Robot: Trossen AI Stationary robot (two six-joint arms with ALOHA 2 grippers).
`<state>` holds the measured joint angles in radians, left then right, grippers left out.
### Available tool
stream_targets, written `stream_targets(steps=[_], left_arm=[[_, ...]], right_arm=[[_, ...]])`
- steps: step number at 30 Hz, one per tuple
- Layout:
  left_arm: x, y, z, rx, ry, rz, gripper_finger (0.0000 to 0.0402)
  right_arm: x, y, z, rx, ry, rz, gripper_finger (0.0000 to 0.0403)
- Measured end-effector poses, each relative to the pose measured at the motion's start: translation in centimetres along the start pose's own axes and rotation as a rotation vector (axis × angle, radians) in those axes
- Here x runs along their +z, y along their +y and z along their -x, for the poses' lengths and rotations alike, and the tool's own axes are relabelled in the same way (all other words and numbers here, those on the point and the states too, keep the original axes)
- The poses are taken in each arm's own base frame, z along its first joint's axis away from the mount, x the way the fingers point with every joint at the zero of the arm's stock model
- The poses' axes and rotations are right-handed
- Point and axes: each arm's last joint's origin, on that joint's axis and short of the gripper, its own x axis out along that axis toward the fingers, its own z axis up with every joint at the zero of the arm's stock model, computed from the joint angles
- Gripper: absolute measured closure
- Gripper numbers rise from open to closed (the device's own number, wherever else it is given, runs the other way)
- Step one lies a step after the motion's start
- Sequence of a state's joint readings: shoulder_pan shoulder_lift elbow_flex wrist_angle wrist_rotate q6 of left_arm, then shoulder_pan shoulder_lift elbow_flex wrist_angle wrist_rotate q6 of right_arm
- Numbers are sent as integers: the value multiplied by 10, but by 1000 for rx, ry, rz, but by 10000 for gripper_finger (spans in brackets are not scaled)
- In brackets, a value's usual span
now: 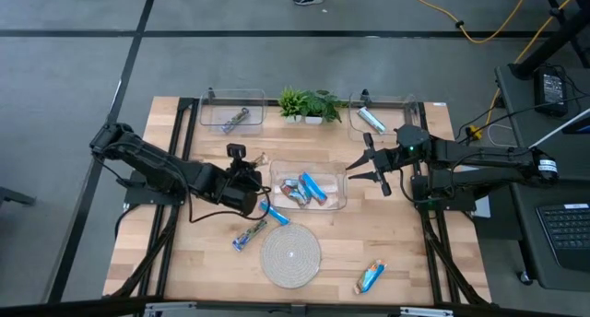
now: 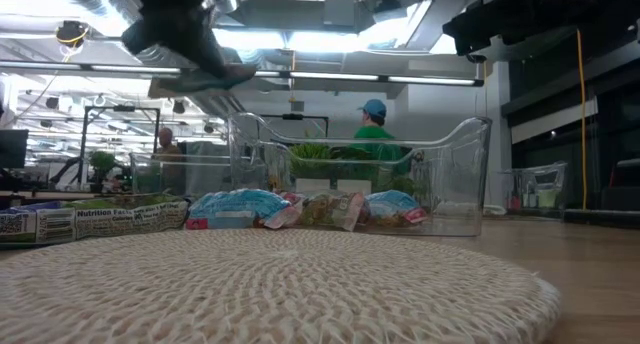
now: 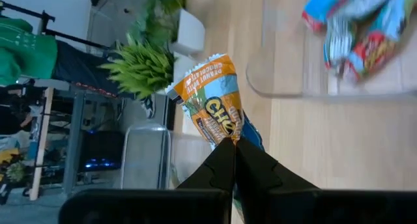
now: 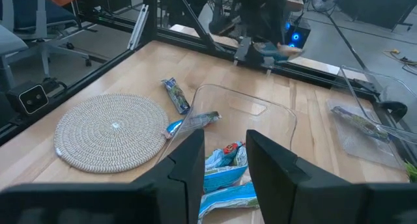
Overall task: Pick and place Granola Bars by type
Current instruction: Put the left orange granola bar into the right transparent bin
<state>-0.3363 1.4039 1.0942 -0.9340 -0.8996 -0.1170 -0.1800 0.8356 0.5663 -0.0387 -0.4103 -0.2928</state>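
My left gripper (image 1: 253,172) hangs just left of the central clear bin (image 1: 334,205), shut on a granola bar with blue and orange print (image 3: 214,100). The bin holds several bars (image 1: 304,190), blue and silvery. My right gripper (image 1: 365,170) stands open above the bin's right end, nothing between its fingers (image 4: 225,160). On the wood lie a blue printed bar (image 1: 249,235), a blue bar (image 1: 275,214) touching the mat's far edge, and another printed bar (image 1: 371,276). My left gripper pinches the printed bar's near end (image 3: 229,137) between its two fingers. The bar sticks out past the fingertips along their line, its crimped free end (image 3: 203,69) farthest from them. It is lifted clear of the table.
A round woven mat (image 1: 290,254) lies near the front edge. At the back stand a clear bin with a silvery-brown bar (image 1: 235,120), a potted plant (image 1: 309,103) and a clear bin with a blue bar (image 1: 371,120). People show in the room beyond the table.
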Motion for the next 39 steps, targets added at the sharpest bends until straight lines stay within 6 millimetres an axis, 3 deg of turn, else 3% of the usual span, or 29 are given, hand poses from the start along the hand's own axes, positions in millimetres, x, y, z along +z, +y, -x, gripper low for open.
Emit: stream_targets(steps=[7,16,22,30,34,39], left_arm=[[28,8,8,-41,-160,9,400],[69,37,23,-136,-425,78,399],[77,54,11,-166,-498,93,401],[80,72,-4,-206,-548,123,401],[80,73,-5,-206,-551,118,399],[80,72,-5,-230,-564,112,400]], right_arm=[[0,0,0,-1,-3,1,287],[3,-1,0,-10,-34,15,287],[3,-4,-6,-12,-47,21,287],[4,-16,-31,-39,-132,38,284],[4,-21,-42,-41,-135,38,252],[13,-30,-56,-49,-138,39,179]])
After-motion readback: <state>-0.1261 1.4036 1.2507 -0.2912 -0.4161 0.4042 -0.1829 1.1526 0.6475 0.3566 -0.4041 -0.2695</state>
